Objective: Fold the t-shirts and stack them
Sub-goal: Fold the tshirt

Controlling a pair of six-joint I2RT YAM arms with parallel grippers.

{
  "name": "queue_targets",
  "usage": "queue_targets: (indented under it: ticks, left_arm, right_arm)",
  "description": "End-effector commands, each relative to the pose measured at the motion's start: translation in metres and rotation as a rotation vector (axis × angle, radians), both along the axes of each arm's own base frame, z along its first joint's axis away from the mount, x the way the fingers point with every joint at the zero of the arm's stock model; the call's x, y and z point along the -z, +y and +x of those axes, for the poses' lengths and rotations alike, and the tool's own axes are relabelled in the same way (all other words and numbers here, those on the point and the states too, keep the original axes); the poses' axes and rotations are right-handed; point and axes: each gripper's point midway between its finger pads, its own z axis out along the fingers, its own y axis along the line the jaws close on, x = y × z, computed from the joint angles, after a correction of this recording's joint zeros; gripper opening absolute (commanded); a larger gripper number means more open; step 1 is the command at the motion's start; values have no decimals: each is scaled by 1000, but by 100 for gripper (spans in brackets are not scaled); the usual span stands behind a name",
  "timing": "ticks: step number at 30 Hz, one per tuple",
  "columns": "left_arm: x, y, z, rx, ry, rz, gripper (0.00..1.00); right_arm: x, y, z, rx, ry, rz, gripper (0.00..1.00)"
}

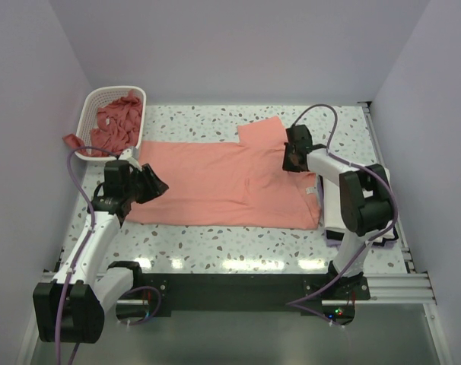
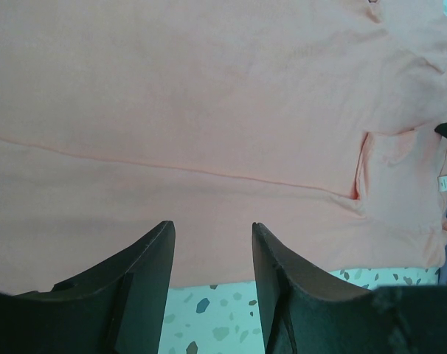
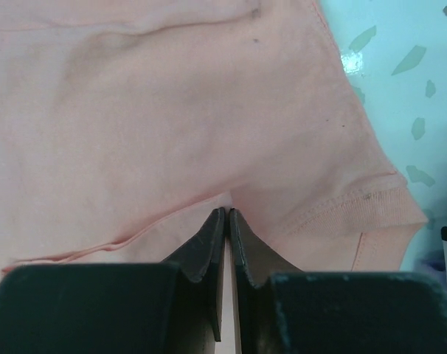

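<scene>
The right claw (image 3: 228,212) pinched the flat t-shirt (image 1: 215,182) beside its sleeve; the left claw (image 2: 212,225) hovered spread above its opposite edge.

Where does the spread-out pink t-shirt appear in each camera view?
Top external: the spread t-shirt lies across the middle.
Left wrist: the t-shirt fills the frame above the open left gripper.
Right wrist: the t-shirt covers left and centre, pinched by the right gripper.
Shared landmark: the speckled table.
</scene>
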Motion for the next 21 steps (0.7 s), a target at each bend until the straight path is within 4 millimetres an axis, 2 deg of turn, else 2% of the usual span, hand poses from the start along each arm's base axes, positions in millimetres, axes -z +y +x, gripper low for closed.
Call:
queue_targets:
  ticks: [1, 13, 17, 19, 20, 21]
  left_arm:
    - [-3, -1, 5, 22, -35, 15, 51]
    - [-1, 1, 7, 9, -19, 19, 51]
    - [-7, 0, 15, -25, -14, -9, 52]
    - [-10, 1, 23, -49, -15, -20, 52]
    - [-17, 3, 31, -83, -35, -32, 52]
    - [-13, 6, 37, -106, -17, -33, 52]
  right_arm:
    - [-36, -2, 8, 25, -97, 6, 7]
    - [-29, -12, 3, 54, -73, -41, 7]
    - [-25, -13, 1, 63, -67, -38, 8]
    - [-25, -10, 3, 60, -66, -28, 20]
    - [-27, -8, 4, 56, -70, -18, 25]
    - [-30, -7, 6, 57, -76, -11, 36]
